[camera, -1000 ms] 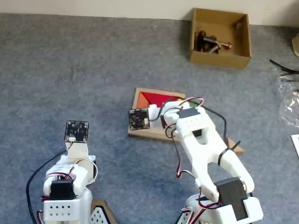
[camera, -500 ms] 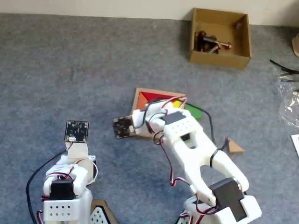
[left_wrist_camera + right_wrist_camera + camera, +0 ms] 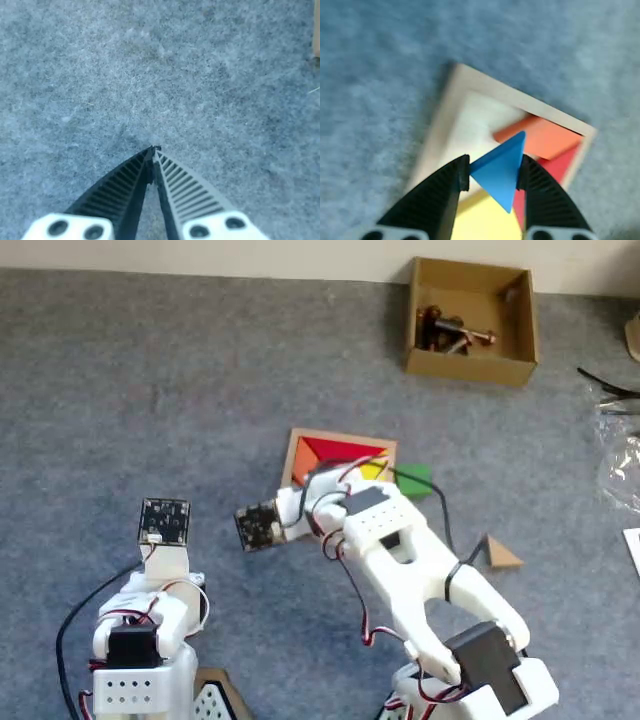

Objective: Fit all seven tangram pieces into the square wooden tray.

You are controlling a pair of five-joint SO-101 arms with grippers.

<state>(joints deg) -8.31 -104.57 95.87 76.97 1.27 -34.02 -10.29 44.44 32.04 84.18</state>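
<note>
Blanketing the table (image 3: pixel 150 360), grey felt (image 3: pixel 150 75); tray (image 3: pixel 340 436) central, cardboard box (image 3: pixel 468 366) behind.

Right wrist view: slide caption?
Right gripper holds a blue triangular piece over the partly filled square wooden tray.

open carpet (image 3: pixel 150 370) beside tray (image 3: pixel 340 437), cardboard box (image 3: pixel 468 368) beyond

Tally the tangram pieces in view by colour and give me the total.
red piece: 1
orange piece: 1
yellow piece: 1
green piece: 1
blue piece: 1
tan piece: 1
Total: 6
</note>
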